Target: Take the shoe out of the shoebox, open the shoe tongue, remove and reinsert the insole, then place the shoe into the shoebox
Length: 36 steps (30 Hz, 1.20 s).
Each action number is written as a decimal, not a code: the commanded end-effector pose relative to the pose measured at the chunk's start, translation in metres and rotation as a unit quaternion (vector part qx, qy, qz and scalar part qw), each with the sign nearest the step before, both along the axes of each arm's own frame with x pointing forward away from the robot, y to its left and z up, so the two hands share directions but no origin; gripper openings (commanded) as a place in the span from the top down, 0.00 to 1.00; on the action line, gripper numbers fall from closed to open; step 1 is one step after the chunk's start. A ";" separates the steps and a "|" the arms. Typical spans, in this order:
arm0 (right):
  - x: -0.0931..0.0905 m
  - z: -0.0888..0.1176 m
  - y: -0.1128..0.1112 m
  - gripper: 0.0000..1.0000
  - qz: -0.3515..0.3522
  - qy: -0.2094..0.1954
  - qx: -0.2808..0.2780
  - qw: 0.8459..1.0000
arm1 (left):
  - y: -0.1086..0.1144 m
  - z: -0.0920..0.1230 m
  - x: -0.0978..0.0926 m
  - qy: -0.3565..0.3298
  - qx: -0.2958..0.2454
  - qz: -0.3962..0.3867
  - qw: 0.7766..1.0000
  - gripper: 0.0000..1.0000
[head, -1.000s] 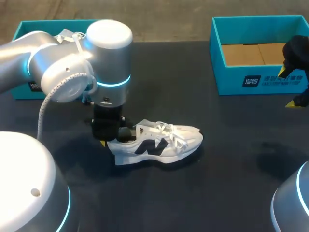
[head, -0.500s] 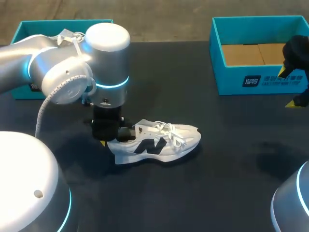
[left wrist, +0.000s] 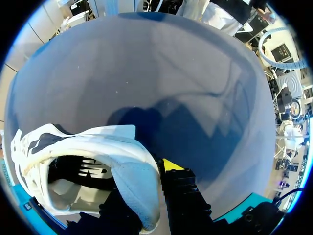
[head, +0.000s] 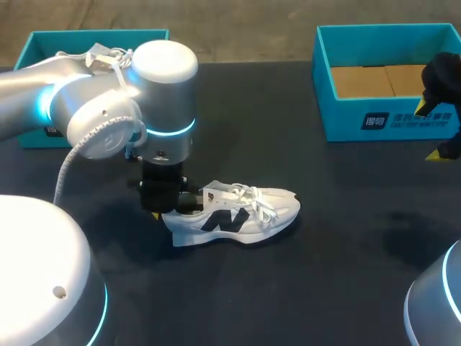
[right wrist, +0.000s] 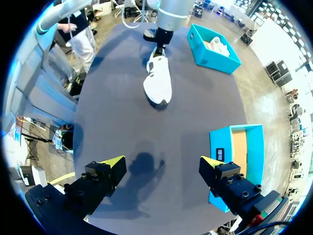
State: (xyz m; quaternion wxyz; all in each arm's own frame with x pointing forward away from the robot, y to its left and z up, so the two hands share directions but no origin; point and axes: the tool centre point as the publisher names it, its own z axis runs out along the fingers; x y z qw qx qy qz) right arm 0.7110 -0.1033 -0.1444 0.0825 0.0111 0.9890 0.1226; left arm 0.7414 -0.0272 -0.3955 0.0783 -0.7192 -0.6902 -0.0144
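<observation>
1. Head view: the left arm [head: 94, 108] comes in from the left side and bends straight down over the middle of the dark table [head: 346, 245]. The left gripper [head: 171, 207] sits at the heel of the shoe [head: 238, 215].
2. The shoe is white with a black mark on its side. It lies sole-down near the middle of the table, with its toe toward the right arm's side and its laces loose over the tongue.
3. Left wrist view: the heel collar stands between the left gripper's fingers. The yellow-tipped outer finger [left wrist: 177, 183] presses on the back of the heel and the other finger is down inside the shoe's opening. The jaws are clamped on the heel.
4. The shoe's pale inside shows beside the inner finger.
5. Right wrist view: the right gripper [right wrist: 160, 164] hangs over bare table, well apart from the shoe. Its jaws are wide apart with nothing between them.
6. The right-hand shoebox [head: 389, 119] is teal and open, at the far right of the table. It has brown cardboard on its floor, and the right gripper is just beside its front corner.
7. The left-hand shoebox [head: 36, 43] is also teal. It stands at the far left, partly hidden behind the left arm.
8. The right wrist view shows a second shoe [right wrist: 217, 45], white, lying in the left-hand shoebox.
</observation>
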 end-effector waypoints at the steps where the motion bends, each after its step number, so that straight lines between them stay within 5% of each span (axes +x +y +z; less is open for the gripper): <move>1: 0.002 0.000 0.001 0.00 0.000 0.002 -0.002 1.000 | -0.001 -0.022 0.006 0.002 -0.001 0.005 1.000 1.00; 12: 0.002 0.000 0.001 0.00 0.000 0.002 -0.002 1.000 | 0.001 -0.032 0.006 0.021 -0.014 0.011 1.000 1.00; 15: 0.002 0.000 0.001 0.00 0.000 0.002 -0.002 1.000 | 0.000 -0.031 0.006 0.022 -0.018 0.011 1.000 0.73; 19: 0.002 0.000 0.001 0.00 0.000 0.002 -0.002 1.000 | -0.001 -0.028 0.004 0.022 -0.022 0.010 0.999 0.56; 20: 0.002 0.000 0.001 0.00 0.000 0.002 -0.002 1.000 | -0.002 -0.026 0.003 0.022 -0.025 0.009 0.999 0.46; 21: 0.002 0.000 0.001 0.00 0.000 0.002 -0.002 1.000 | -0.002 -0.024 0.002 0.022 -0.030 0.008 0.999 0.21; 23: 0.002 0.000 0.001 0.00 0.000 0.002 -0.002 1.000 | -0.002 -0.020 0.001 0.021 -0.035 0.008 0.999 0.00; 36: 0.002 0.000 0.001 0.00 0.000 0.002 -0.002 1.000 | -0.006 0.022 -0.001 0.001 -0.082 -0.002 0.997 0.00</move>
